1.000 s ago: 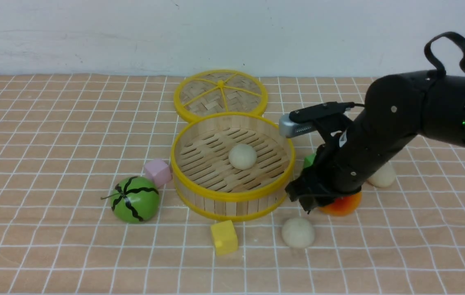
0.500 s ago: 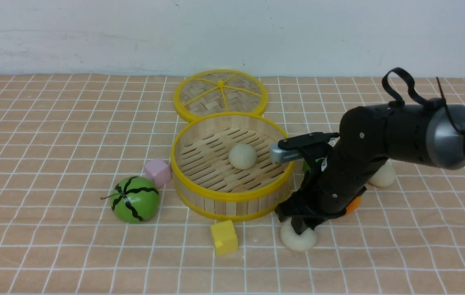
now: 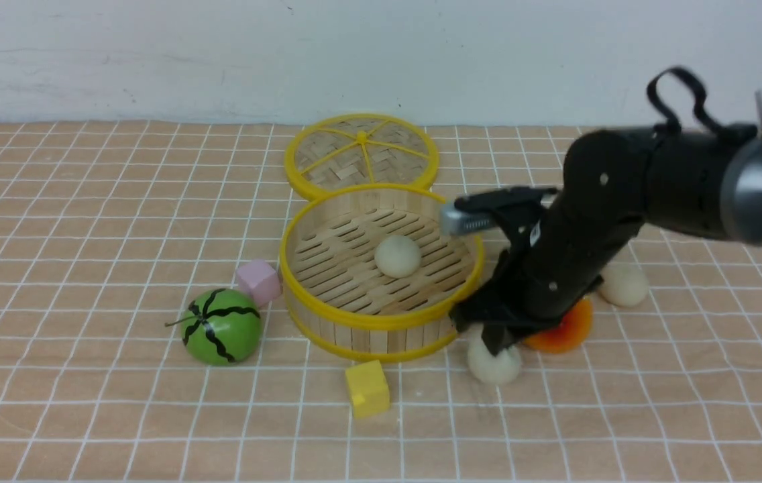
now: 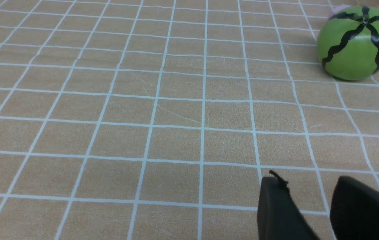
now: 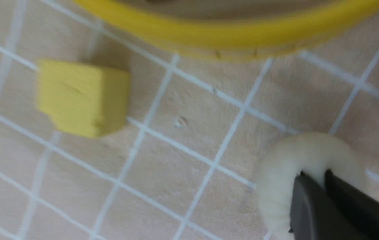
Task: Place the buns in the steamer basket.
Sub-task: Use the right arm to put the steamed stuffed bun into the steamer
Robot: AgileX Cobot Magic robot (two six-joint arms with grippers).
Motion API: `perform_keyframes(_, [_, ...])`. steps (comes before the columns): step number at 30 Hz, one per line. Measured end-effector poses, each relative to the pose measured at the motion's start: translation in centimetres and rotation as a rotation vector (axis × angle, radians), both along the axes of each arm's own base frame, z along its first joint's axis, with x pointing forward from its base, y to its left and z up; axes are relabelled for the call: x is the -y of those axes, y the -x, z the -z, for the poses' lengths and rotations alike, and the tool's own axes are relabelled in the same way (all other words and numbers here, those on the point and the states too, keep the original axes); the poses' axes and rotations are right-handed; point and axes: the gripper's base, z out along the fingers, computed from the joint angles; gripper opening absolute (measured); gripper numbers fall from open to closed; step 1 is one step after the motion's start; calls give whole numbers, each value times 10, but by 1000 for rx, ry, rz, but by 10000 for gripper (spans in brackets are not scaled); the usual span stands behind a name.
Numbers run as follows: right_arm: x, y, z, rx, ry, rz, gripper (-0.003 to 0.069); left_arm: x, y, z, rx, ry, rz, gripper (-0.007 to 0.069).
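Note:
The steamer basket [image 3: 381, 322] stands mid-table with one bun [image 3: 398, 255] on its slatted floor. My right gripper [image 3: 492, 343] is shut on a second bun [image 3: 495, 365], just off the basket's front right wall. In the right wrist view the fingertips [image 5: 304, 181] pinch into this bun [image 5: 309, 156], and the basket's yellow rim [image 5: 229, 30] lies close by. A third bun [image 3: 624, 285] sits on the table behind the right arm. My left gripper [image 4: 308, 181] is open and empty over bare cloth; it does not show in the front view.
An orange-red pear [image 3: 562, 329] lies under the right arm. A yellow cube [image 3: 367, 388] sits in front of the basket, a pink cube [image 3: 258, 282] and a toy watermelon [image 3: 221, 327] to its left. The woven lid [image 3: 361, 154] lies behind the basket.
My right gripper came down from beside the pear onto the front bun and closed on it. The bun has since moved a little up and back, toward the basket.

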Motion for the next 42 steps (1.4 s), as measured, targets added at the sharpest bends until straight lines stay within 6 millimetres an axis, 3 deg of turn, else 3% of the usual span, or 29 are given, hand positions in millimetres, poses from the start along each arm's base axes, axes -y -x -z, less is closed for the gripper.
perform_keyframes(6, [-11, -9, -66, 97, -130, -6, 1, 0, 0, 0, 0, 0, 0, 239])
perform_keyframes(10, [-20, -13, -87, 143, -231, -15, 1, 0, 0, 0, 0, 0, 0, 239])
perform_keyframes(12, [-25, -17, -89, 151, -285, -14, 1, 0, 0, 0, 0, 0, 0, 239])
perform_keyframes(16, [-40, -33, -74, 162, -402, 6, 1, 0, 0, 0, 0, 0, 0, 239])
perform_keyframes(22, [-64, -56, -27, 198, -455, 12, 1, 0, 0, 0, 0, 0, 0, 239])
perform_keyframes(33, [-75, -69, 27, 170, -399, 16, 8, 0, 0, 0, 0, 0, 0, 239])
perform_keyframes(36, [-76, -70, 35, 158, -387, 17, 29, 0, 0, 0, 0, 0, 0, 239])
perform_keyframes(42, [-76, -71, 37, 162, -383, 16, 170, 0, 0, 0, 0, 0, 0, 239])
